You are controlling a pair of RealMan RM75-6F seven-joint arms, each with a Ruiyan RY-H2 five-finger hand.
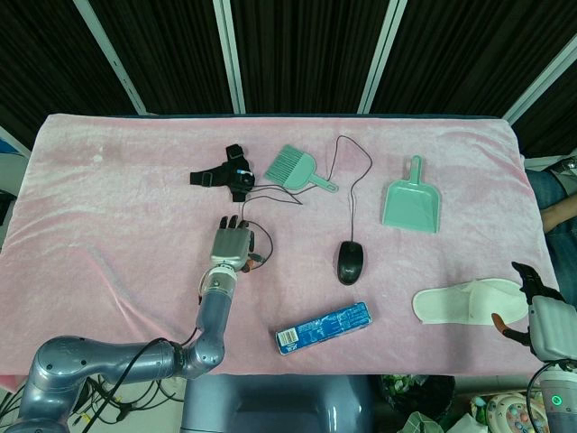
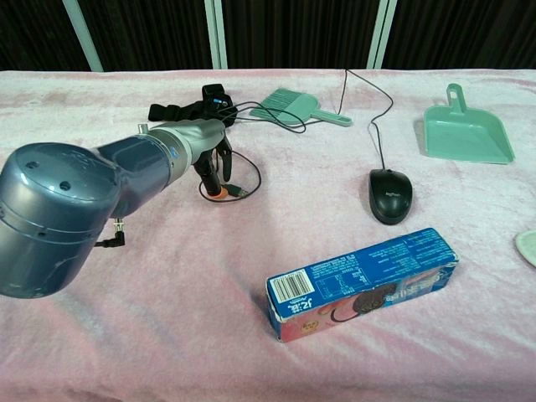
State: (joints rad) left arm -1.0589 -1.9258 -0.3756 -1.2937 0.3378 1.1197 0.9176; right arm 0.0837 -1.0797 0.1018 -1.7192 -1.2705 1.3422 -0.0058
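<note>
your left hand (image 1: 233, 244) is resting low on the pink velvety cloth (image 1: 108, 207) that is covering the whole table, fingers pointing down and slightly parted in the chest view, gripping nothing i can make out. its fingertips are sitting at the loop of thin black cable (image 2: 243, 177), with a small orange bit showing at the fingertips; whether they are actually pinching the cable is too small to tell. that cable is trailing up to the black strapped device (image 1: 227, 175) lying just beyond the hand.

your right hand (image 1: 539, 316) is hanging at the table's right edge, fingers spread apart and holding nothing, just beside the white slipper (image 1: 471, 302), not touching it.

elsewhere on the cloth: a green hand brush (image 1: 293, 168) is lying just right of the strapped device; a black wired mouse (image 1: 351, 262) is sitting mid-table with its cord curling toward the far edge; a green dustpan (image 1: 412, 201) is lying to the right, handle pointing away from you; a blue biscuit box (image 2: 362, 281) is lying flat near the front edge.

the cloth is looking wrinkled and patchy. behind the table, dark panels are running between pale slanted frame strips (image 1: 228, 54).
</note>
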